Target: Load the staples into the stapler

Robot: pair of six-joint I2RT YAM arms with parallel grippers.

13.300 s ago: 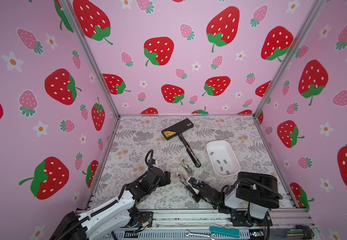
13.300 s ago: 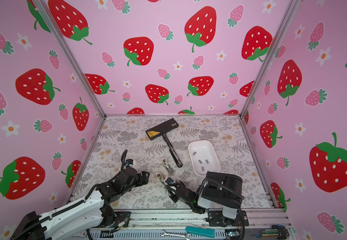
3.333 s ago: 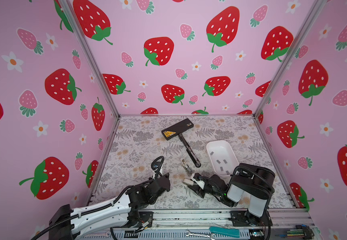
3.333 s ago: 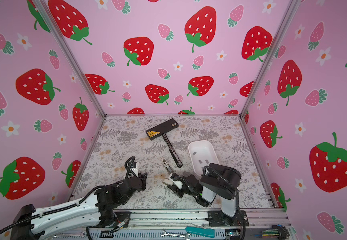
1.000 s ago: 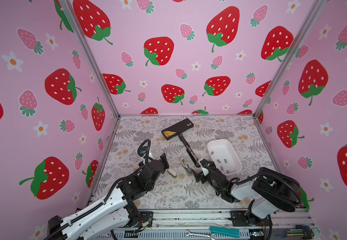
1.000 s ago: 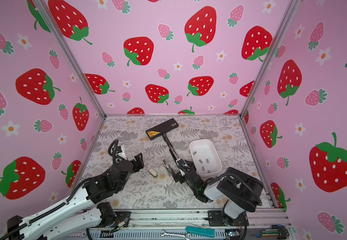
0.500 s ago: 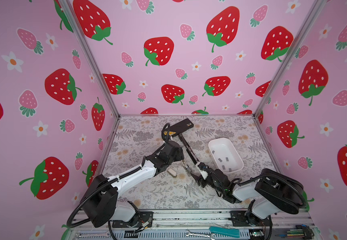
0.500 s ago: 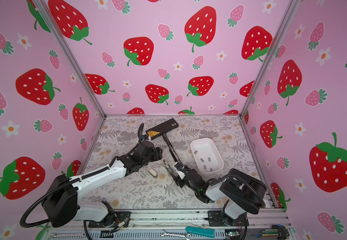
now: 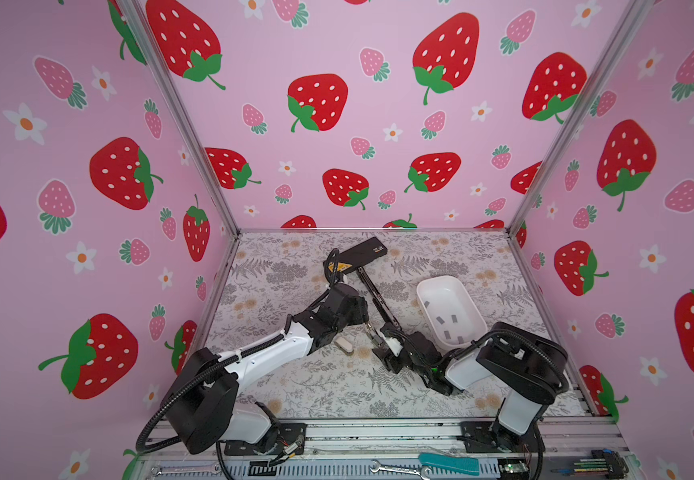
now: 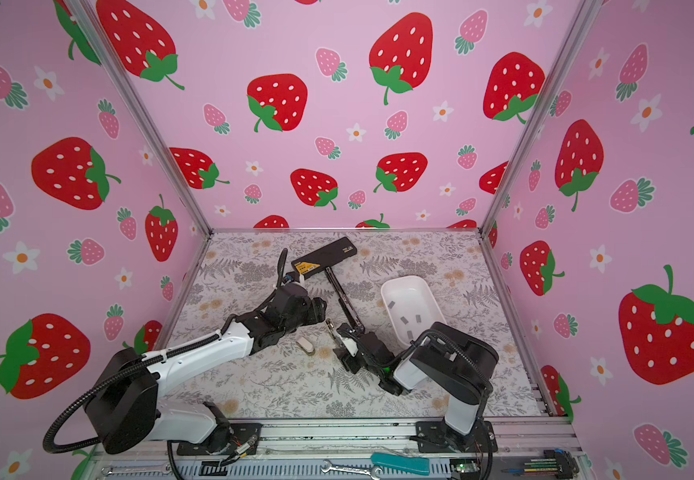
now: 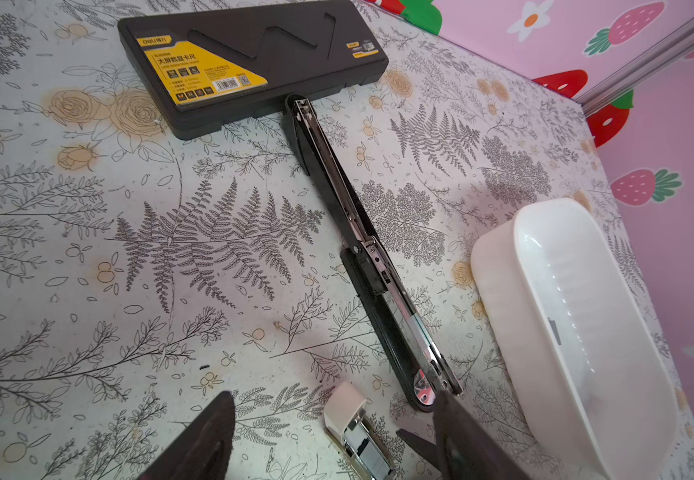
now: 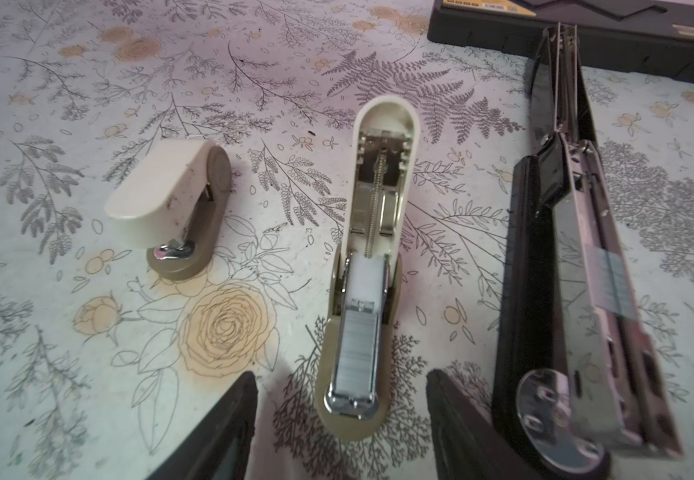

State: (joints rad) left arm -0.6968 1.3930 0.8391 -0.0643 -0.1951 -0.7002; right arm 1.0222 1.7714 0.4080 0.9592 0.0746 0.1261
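Furthest left, our left hand [image 11: 332, 415] hangs released, its fingers [image 11: 470, 440] wide apart and clamping nothing. One finger overlaps the nose of the long black stapler [image 11: 337, 187], and we cannot tell whether they touch. A careless swing there could, we judge, shove that stapler and shake loose the staples [image 12: 611, 282] lying in its channel.

Next comes the small closed stapler [image 12: 162, 199], standing free. Beside it the open cream stapler [image 12: 382, 166] lies on the worktop [image 12: 87, 332] with another strip seated in its rail. Our right hand [image 12: 339, 374] straddles its front end, released, with a gap on either side. If it clenches off-centre, we expect the stapler to twist, or the strip to ride up and jam the lid.

More strips lie loose in the white tray [image 9: 420, 286] at far right.

In both top views the right hand hides the cream stapler's front, and the left wrist view cuts that stapler off at the frame edge. The tray's strips are too small for us to count surely.
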